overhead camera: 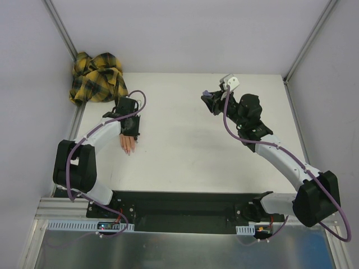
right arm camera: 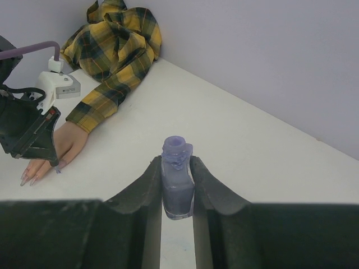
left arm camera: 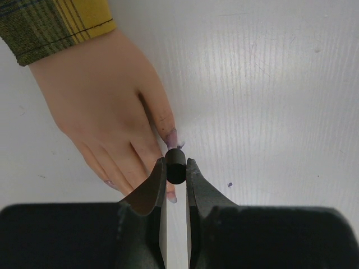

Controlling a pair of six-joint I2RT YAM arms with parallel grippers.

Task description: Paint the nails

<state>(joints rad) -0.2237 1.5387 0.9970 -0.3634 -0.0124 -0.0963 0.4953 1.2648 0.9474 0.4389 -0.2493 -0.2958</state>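
Note:
The fake hand [left arm camera: 101, 106] lies palm down on the white table, fingers towards the near edge, with purplish nails [left arm camera: 171, 137]. My left gripper [left arm camera: 175, 168] is shut on a black brush cap [left arm camera: 175, 166], held right at the thumb's nail; the brush itself is hidden under the cap. In the top view this gripper [overhead camera: 129, 130] covers the back of the hand [overhead camera: 128, 145]. My right gripper [right arm camera: 176, 171] is shut on the small purple bottle [right arm camera: 178, 182], uncapped, held upright above the table a little right [overhead camera: 207, 96] of its middle.
The yellow-black plaid sleeve [overhead camera: 96, 77] is bunched in the far left corner against the wall. A small purple spot [left arm camera: 229, 184] marks the table right of the thumb. Grey walls and metal posts [overhead camera: 305, 42] close off the table [overhead camera: 185, 145].

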